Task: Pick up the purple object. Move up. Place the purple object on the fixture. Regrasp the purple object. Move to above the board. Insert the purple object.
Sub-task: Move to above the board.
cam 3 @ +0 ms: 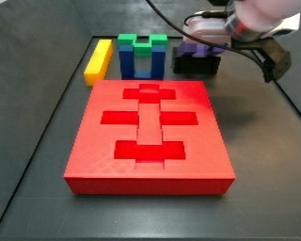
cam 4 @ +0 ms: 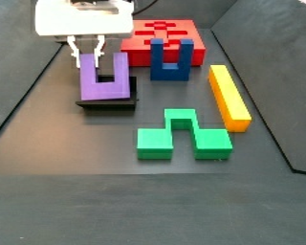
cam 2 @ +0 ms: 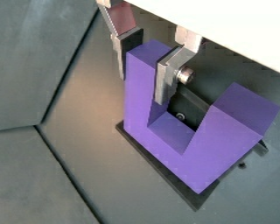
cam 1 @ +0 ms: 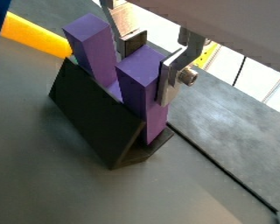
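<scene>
Both wrist views showed the tool (cam 1: 154, 63) (cam 2: 152, 54), its flat silver fingers (cam 1: 175, 77) with dark pads flanking one prong of the matte purple U-shaped block (cam 1: 136, 83) (cam 2: 178, 122). One plate lay against the prong's face; whether the opposite pad touched it could not be told. The block leaned at a slant, prongs pointing up, on the low black stepped fixture (cam 1: 95, 114) (cam 2: 189, 109).

In a side view the purple block (cam 4: 104, 81) sat on the fixture (cam 4: 108, 102), beside the blue U-shaped block (cam 4: 172, 59), with the large flat red board (cam 4: 182, 34) behind. The green stepped block (cam 4: 182, 134) and yellow bar (cam 4: 229, 96) lay apart from the fixture on the dark tabletop (cam 4: 66, 191).
</scene>
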